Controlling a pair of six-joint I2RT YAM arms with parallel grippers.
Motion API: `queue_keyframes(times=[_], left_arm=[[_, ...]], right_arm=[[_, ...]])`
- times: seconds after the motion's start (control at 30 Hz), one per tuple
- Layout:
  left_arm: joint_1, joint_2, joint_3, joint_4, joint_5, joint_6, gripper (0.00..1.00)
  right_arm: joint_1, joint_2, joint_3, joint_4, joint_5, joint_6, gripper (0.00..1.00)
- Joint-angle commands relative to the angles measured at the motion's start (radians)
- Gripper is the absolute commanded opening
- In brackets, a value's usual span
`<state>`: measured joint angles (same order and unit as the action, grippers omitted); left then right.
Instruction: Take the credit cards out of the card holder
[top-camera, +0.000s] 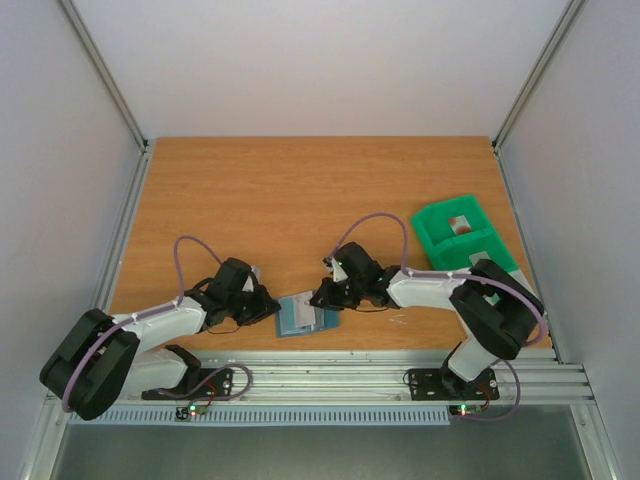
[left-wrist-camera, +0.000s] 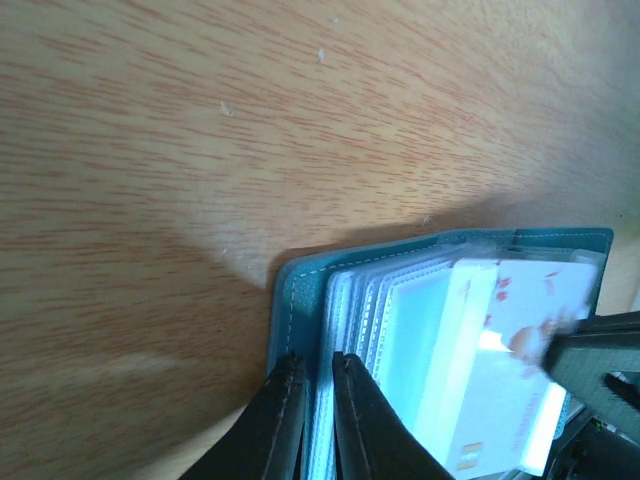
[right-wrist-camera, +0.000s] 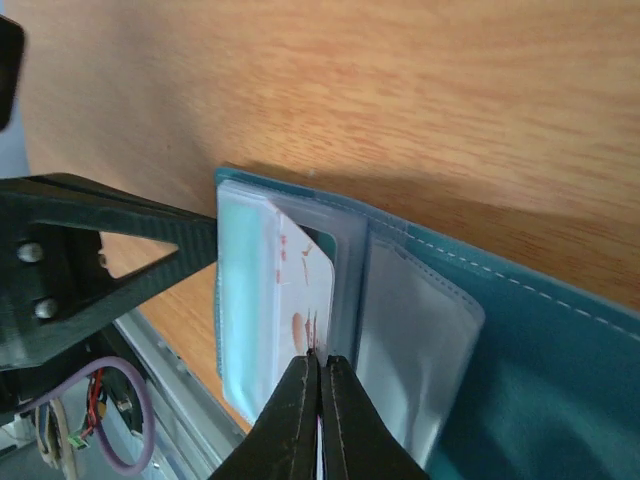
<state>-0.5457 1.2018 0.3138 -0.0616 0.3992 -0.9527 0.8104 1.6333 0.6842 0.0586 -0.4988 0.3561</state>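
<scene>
The left gripper (left-wrist-camera: 316, 370) is narrowly pinched on the left cover edge of the flat blue-grey folding card holder (left-wrist-camera: 298, 290), which lies open at the near middle of the wooden table (top-camera: 300, 190). The right gripper (right-wrist-camera: 319, 362) has its jaws pressed together at the edge of a white, red-printed credit card (right-wrist-camera: 300, 290) in the holder. I cannot tell whether it grips the card.

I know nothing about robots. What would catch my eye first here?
An open blue-grey card holder lies near the front edge of the wooden table. The left gripper pinches its cover, while the right gripper, shut, touches a white card printed in red. A green bin sits to the right, further back.
</scene>
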Motion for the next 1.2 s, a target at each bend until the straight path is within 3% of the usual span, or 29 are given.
queue_keyframes(times=[0.0, 0.4, 0.53, 0.67, 0.87, 1.03, 1.17], left_arm=[[-0.003, -0.001, -0.021, -0.04, -0.054, 0.013, 0.11], [-0.003, -0.09, 0.001, -0.054, 0.008, -0.044, 0.16], [-0.003, -0.224, 0.053, -0.156, 0.011, -0.059, 0.38], [-0.003, -0.374, 0.085, -0.193, 0.025, -0.069, 0.5], [-0.003, -0.515, 0.049, -0.054, 0.099, -0.158, 0.56], [-0.005, -0.538, -0.004, 0.198, 0.169, -0.264, 0.56], [-0.005, -0.53, -0.004, 0.286, 0.199, -0.287, 0.56]], right_arm=[[-0.015, -0.095, -0.023, -0.093, 0.08, -0.031, 0.01], [-0.015, -0.299, -0.016, -0.227, 0.089, -0.051, 0.01], [-0.016, -0.365, -0.007, -0.245, 0.064, -0.03, 0.01], [-0.016, -0.428, -0.008, -0.223, 0.038, 0.006, 0.01], [-0.016, -0.526, -0.002, -0.168, 0.008, 0.072, 0.01], [-0.016, -0.563, -0.007, -0.096, -0.007, 0.127, 0.01], [-0.016, -0.559, -0.008, -0.038, -0.033, 0.162, 0.01]])
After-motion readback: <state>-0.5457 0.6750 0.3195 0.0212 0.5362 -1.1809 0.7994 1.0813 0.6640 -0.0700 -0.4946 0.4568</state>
